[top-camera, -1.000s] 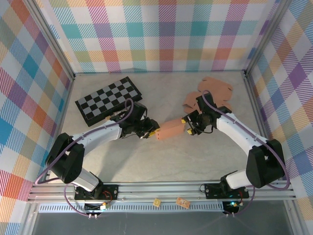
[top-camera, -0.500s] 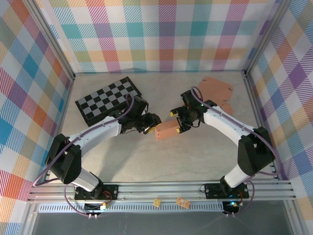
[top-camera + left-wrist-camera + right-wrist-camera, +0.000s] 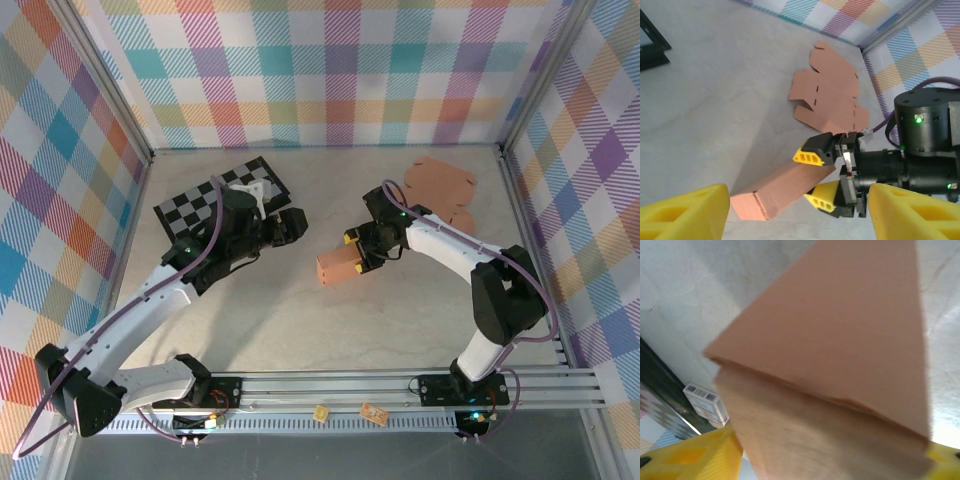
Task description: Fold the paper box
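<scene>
The paper box (image 3: 335, 267) is a folded tan carton lying near the table's middle, long and closed at its near end (image 3: 771, 196). My right gripper (image 3: 357, 253) is open around its right end, with one yellow-tipped finger (image 3: 813, 152) above and one (image 3: 828, 198) below. In the right wrist view the paper box (image 3: 835, 355) sits between the yellow pads (image 3: 687, 457). My left gripper (image 3: 296, 224) hangs open to the left of the box, apart from it. Its yellow fingertips (image 3: 685, 210) stand wide, with nothing between them.
A black-and-white checkerboard (image 3: 215, 205) lies at the back left, under the left arm. Flat tan box blanks (image 3: 440, 185) lie at the back right, also seen in the left wrist view as flat blanks (image 3: 827, 90). Plaid walls and metal rails (image 3: 320, 388) enclose the table.
My left gripper opened, let go of the box and pulled back left toward the checkerboard. The right gripper shifted left and is closing around the box.
</scene>
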